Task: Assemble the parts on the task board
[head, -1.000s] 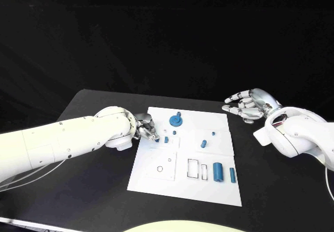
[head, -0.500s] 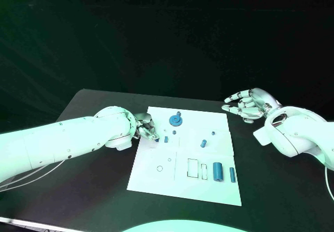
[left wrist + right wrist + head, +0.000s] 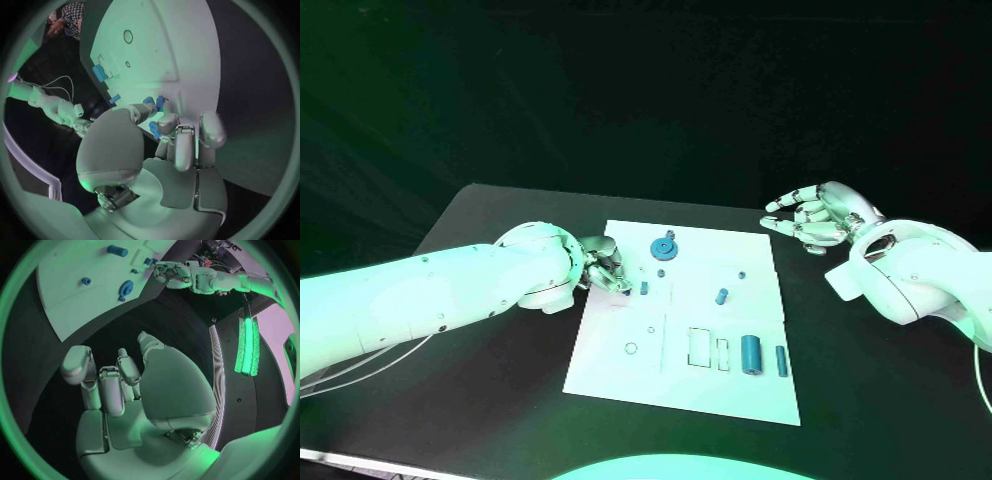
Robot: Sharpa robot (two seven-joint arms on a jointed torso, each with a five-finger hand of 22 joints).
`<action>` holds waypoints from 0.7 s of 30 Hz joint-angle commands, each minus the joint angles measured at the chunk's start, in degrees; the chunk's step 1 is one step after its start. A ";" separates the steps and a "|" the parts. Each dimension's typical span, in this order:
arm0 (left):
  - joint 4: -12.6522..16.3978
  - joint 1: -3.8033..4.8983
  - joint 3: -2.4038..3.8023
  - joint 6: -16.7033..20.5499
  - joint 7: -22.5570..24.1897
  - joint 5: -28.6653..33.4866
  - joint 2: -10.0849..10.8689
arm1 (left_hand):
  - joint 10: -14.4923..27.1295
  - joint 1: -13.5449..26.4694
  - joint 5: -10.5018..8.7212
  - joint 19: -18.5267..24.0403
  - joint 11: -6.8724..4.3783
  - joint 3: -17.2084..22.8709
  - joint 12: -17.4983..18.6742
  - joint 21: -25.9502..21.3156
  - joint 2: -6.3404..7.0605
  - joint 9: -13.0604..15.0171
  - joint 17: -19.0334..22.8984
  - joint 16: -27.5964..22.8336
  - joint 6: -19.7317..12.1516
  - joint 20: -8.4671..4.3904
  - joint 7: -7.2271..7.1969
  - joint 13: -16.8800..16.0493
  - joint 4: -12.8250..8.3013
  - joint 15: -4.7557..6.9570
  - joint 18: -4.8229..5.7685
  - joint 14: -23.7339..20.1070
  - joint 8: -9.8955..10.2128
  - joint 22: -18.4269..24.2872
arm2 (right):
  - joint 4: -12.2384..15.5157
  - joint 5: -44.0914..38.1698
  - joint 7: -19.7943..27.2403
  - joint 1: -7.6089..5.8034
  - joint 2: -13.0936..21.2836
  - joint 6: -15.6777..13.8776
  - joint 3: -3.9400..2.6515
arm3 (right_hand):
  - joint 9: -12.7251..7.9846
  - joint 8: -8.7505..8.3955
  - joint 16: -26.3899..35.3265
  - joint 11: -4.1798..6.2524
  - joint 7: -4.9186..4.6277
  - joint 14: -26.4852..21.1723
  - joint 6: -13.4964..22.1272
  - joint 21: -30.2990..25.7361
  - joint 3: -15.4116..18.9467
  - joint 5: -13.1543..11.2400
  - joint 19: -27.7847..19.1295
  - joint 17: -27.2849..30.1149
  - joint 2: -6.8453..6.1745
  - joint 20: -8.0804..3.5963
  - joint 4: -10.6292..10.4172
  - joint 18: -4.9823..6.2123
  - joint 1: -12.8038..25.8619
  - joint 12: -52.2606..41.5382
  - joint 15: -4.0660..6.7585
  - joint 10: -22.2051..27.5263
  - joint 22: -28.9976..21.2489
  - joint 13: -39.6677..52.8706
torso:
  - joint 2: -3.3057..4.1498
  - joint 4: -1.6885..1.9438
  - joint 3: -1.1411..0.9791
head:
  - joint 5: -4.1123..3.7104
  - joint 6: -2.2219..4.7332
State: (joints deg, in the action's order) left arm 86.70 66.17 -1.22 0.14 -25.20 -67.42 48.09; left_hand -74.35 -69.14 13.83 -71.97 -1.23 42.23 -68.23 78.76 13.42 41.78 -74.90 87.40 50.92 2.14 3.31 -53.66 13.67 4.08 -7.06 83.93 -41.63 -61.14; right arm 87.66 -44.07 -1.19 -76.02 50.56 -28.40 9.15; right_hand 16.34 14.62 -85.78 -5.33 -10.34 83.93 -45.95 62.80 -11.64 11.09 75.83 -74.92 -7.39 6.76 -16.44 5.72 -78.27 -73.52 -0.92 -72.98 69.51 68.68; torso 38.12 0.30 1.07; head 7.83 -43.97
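Observation:
The white task board (image 3: 689,385) lies mid-table. My left hand (image 3: 604,270) hovers at its left edge with fingers curled in; in the left wrist view a small blue part (image 3: 154,129) shows pinched between thumb and fingers. Right beside those fingers a short blue piece (image 3: 643,288) stands on the board. A blue gear (image 3: 665,248) sits near the back edge, a blue peg (image 3: 721,296) in the middle, and a thick cylinder (image 3: 751,355) with a slim one (image 3: 782,361) at the front right. My right hand (image 3: 808,222) hangs off the board's back right corner, holding nothing, fingers apart.
Rectangular and round outlines (image 3: 630,348) are drawn on the board's front half. Black tabletop (image 3: 488,390) surrounds the board on all sides. The right wrist view shows the gear (image 3: 125,289) and my left hand (image 3: 172,274) across the board.
My left hand has crept slightly forward and toward the standing blue piece. The right hand and the parts on the board have not moved.

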 commanded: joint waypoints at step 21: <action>1.33 -0.63 -0.09 5.01 1.60 -2.24 0.94 | -0.88 0.15 0.83 -0.77 0.01 11.66 -0.63 0.46 0.02 0.00 -10.27 0.48 0.64 -0.07 -0.13 -0.77 -11.58 0.37 1.27 4.81 -0.35 -0.56 | 0.03 -0.40 0.82 0.04 0.04 0.64 -0.01 | 0.08 0.35 0.06 0.08 0.15 3.52 -0.02 0.32 -0.16 0.05 0.27 -5.40 0.59 0.07 0.06 0.36 0.16 -0.24 0.03 -0.29 0.05 0.03 | 0.00 0.01 0.00 | 0.11 -0.14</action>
State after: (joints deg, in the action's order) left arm 87.83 65.58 -1.33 3.68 -24.39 -69.13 49.01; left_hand -74.75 -68.82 14.38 -72.38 -1.22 42.23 -68.52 78.96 13.75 41.72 -74.90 87.63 51.24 2.14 3.20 -54.32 13.67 4.08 -6.14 83.93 -41.85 -61.62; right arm 87.65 -44.08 -1.13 -76.00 50.58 -28.41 9.15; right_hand 16.32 14.62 -85.79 -5.33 -10.34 83.92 -45.95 62.80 -11.65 11.09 75.82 -74.91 -7.39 6.76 -16.44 5.73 -78.27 -73.52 -0.92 -72.98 69.49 68.66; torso 38.12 0.31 1.05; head 7.92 -44.06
